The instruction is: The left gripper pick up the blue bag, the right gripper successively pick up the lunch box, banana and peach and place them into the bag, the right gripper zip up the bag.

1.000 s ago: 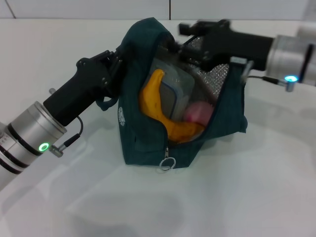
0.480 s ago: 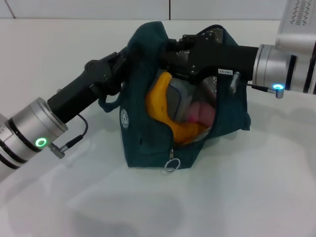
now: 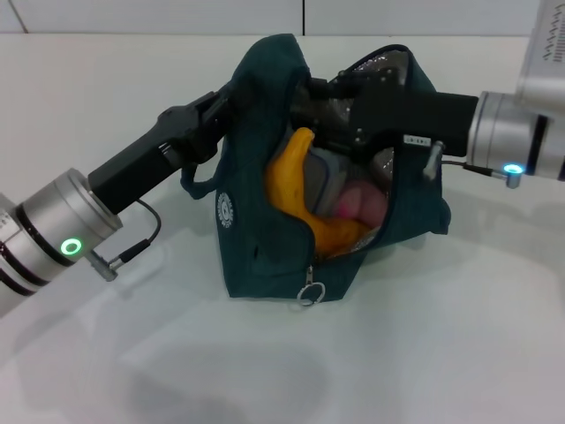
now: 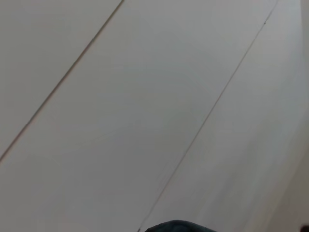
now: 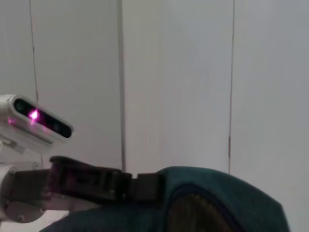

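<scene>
The blue bag (image 3: 256, 238) stands on the white table with its front gaping open. Inside it, the yellow banana (image 3: 291, 177) leans upright, the lunch box (image 3: 323, 181) stands behind it, and the pink peach (image 3: 357, 201) lies low beside them. My left gripper (image 3: 231, 106) is shut on the bag's upper left fabric and holds that side up. My right gripper (image 3: 309, 95) reaches across the open top from the right, at the bag's upper edge. The ring zip pull (image 3: 309, 292) hangs at the bottom front. The right wrist view shows the bag's top (image 5: 207, 193) and the left arm (image 5: 91, 179).
White table surface (image 3: 424, 353) surrounds the bag on all sides. A white tiled wall runs along the back (image 3: 177, 16). The left wrist view shows mostly wall, with a sliver of the bag (image 4: 176, 226) at its lower edge.
My right arm has moved slightly lower at the bag's open top. The bag and my left gripper have shifted slightly to the right.
</scene>
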### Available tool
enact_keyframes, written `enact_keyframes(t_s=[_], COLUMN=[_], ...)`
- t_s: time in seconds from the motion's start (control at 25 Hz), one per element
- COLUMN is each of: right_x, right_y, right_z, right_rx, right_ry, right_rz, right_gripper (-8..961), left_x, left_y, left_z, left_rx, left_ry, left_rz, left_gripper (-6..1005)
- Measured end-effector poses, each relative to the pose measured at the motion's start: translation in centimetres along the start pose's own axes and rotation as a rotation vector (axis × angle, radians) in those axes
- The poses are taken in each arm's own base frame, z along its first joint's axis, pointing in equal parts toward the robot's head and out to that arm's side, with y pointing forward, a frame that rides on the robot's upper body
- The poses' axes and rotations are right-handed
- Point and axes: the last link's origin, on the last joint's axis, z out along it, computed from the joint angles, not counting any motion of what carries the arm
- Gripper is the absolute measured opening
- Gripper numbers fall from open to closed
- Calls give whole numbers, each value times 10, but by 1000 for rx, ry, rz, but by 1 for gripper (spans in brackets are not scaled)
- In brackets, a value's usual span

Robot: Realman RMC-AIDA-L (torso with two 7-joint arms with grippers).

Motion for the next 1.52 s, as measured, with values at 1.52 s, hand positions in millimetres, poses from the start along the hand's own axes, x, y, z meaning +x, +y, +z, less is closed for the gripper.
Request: enact_keyframes(t_s=[1.52], right_x=[-13], right_y=[35], right_z=[-47], right_rx=[-223], right_ry=[-239], right_rz=[-54], right_gripper=[403], left_x=[-8], left_y=[-20], left_z=[-6], left_rx=[161], left_ry=[-10], left_rz=[9], left_gripper=[37])
